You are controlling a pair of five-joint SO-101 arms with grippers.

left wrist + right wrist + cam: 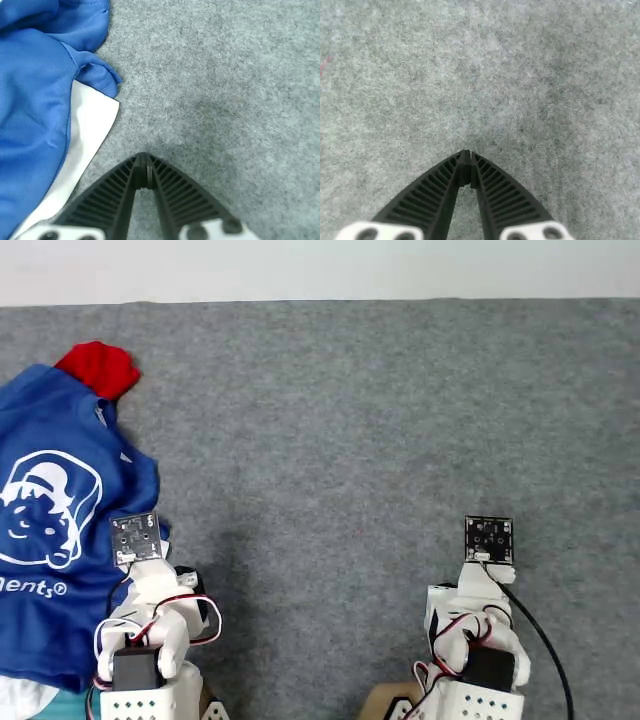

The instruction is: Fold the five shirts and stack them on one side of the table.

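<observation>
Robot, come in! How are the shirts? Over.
Left gripper shut, beside the blue shirt. Right gripper shut over grey mat. Blue shirt unfolded; white cloth, red cloth peeking out beneath.

Operator: Any legible markings?
Technician: Blue shirt [75, 440]: a white emblem [45, 508] with a line of white lettering [30, 588] beneath it. The lettering runs off the view's edge; the whole word cannot be read.
</observation>
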